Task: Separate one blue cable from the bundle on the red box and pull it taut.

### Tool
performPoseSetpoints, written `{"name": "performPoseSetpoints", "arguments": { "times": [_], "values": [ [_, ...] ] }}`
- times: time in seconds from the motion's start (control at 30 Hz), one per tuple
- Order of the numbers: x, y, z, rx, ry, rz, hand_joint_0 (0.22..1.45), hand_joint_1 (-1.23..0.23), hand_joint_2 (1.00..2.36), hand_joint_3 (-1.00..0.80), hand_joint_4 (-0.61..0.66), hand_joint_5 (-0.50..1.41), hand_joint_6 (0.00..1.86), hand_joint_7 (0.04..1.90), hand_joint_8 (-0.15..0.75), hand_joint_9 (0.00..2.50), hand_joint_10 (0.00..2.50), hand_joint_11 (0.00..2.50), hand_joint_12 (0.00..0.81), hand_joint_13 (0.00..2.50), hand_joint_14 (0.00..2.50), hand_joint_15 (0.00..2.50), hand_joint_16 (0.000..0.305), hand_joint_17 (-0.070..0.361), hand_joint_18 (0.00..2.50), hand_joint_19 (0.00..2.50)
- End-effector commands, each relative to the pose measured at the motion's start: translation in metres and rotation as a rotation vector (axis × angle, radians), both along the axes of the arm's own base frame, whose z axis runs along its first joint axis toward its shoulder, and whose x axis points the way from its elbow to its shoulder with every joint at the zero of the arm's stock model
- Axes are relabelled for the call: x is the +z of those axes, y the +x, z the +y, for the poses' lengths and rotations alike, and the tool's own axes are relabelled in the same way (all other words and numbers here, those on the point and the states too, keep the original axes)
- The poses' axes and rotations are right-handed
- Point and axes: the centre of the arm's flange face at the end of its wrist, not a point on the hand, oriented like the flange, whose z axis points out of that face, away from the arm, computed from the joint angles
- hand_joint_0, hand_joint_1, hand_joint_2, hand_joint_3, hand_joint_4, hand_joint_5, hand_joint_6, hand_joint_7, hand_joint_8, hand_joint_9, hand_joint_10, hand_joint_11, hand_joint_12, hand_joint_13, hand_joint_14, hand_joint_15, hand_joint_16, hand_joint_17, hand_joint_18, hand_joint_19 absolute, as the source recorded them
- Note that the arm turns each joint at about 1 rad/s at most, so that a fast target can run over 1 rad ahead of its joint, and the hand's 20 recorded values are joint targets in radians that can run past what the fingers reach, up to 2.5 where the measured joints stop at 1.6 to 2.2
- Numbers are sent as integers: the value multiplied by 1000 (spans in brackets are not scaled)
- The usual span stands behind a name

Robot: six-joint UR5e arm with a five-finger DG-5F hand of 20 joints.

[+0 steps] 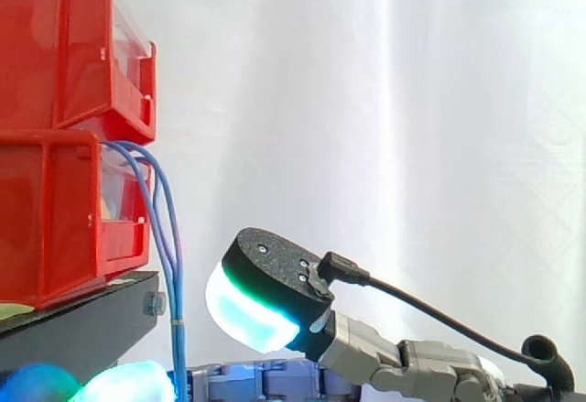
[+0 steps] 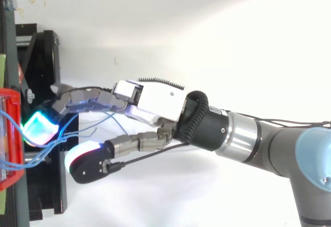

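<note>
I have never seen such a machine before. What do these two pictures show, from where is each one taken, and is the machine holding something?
This is a grey robot arm with a robot hand at its end, built with fingers and a thumb. The glowing pads are its own fingertips, not lamps. One picture is taken from the side, level with the work. The other looks down from above, where the arm comes in from the right. At the left, two red plastic bins are stacked on a black stand, before a white curtain. A bundle of thin blue cables hangs from the front of the lower bin. The robot hand is open: its fingers stretch toward the cables and its thumb is spread apart. It seems to hold nothing. Whether a pad touches a cable, I cannot tell.
</note>
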Motion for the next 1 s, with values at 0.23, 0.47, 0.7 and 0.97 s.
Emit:
{"name": "performPoseSetpoints", "arguments": {
  "times": [0.23, 0.47, 0.7, 0.97],
  "values": [
    [3, 1, 7, 29, 45, -19, 543, -634, 1000, -496, 244, -171, 502, 768, 254, 402, 0, 82, 280, 87, 1, 32, 53, 120, 8, 104],
    [4, 0, 2, 36, 99, -31, 596, -674, 1006, -394, 265, -135, 503, 888, 251, 448, 1, 70, 271, 125, 0, 12, 51, 115, 67, 85],
    [21, -2, -2, 34, 110, -25, 601, -675, 1007, -388, 260, -115, 503, 1048, 253, 463, 2, 81, 272, 146, 0, 18, 50, 112, 96, 82],
    [42, -8, -14, 29, 101, 13, 618, -694, 1010, -314, 153, -96, 500, 1303, 257, 481, 2, 118, 271, 166, 1, 21, 50, 112, 144, 103]
  ]
}}
